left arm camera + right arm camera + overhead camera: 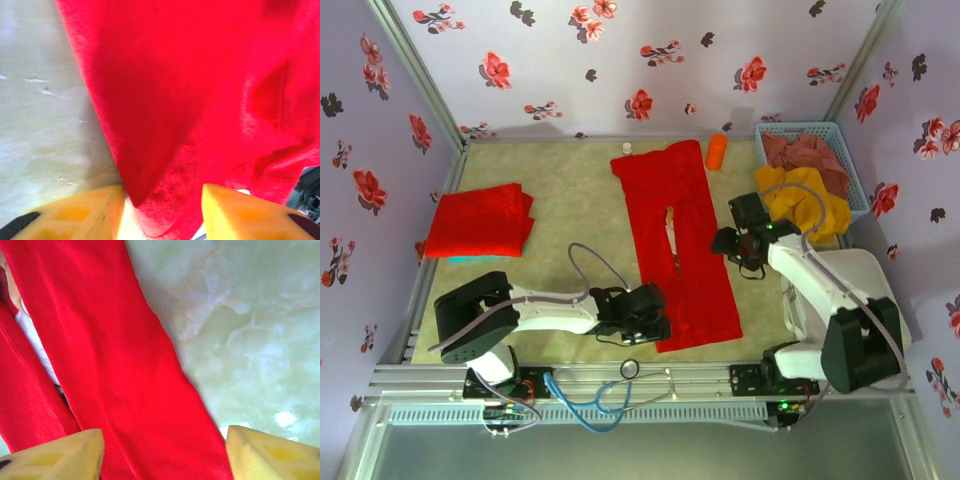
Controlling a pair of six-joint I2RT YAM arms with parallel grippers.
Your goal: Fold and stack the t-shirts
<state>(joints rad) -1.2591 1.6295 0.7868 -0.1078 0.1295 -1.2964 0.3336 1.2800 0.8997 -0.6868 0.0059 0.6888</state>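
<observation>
One red t-shirt (685, 245) lies folded into a long strip down the middle of the table. A second red t-shirt (480, 220) sits folded at the left. My left gripper (655, 325) is at the strip's near left corner. In the left wrist view that gripper (162, 189) is open, and the shirt's corner (165, 200) lies between its yellow fingers (90, 210) without being pinched. My right gripper (730, 245) is at the strip's right edge. In the right wrist view it (165, 432) stands open, its jaws wide on either side of the red cloth's edge (150, 405).
A blue basket (798, 126) at the back right holds brownish cloth (800, 150), and yellow cloth (810, 200) spills over its near side. An orange cylinder (717, 152) and a small white object (627, 149) stand by the shirt's far end. A blue stethoscope lies along the front edge.
</observation>
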